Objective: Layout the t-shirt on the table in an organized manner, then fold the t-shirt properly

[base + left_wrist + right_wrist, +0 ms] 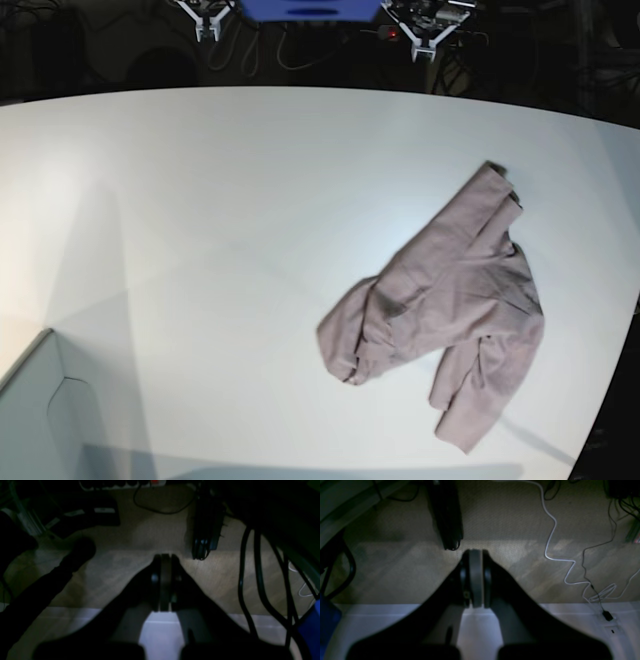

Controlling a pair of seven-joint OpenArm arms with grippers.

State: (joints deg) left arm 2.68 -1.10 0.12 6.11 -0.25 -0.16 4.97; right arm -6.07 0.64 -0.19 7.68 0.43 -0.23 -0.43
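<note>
Mauve tee (450, 285) is lying all bunched up on the bench (200, 250), well apart from both tools, left (162, 582) and right (477, 578), which are sitting shut.

The pale grey box (30, 425) — cut off at the base view's lower-left corner.

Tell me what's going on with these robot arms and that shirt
Nothing is being handled right now. The left gripper and the right gripper are both shut, with nothing between their fingers, at the far edge of the white table. The mauve t-shirt lies crumpled on the table, on the left arm's side, with parts bunched over each other. It is neither laid out nor folded yet.
</note>
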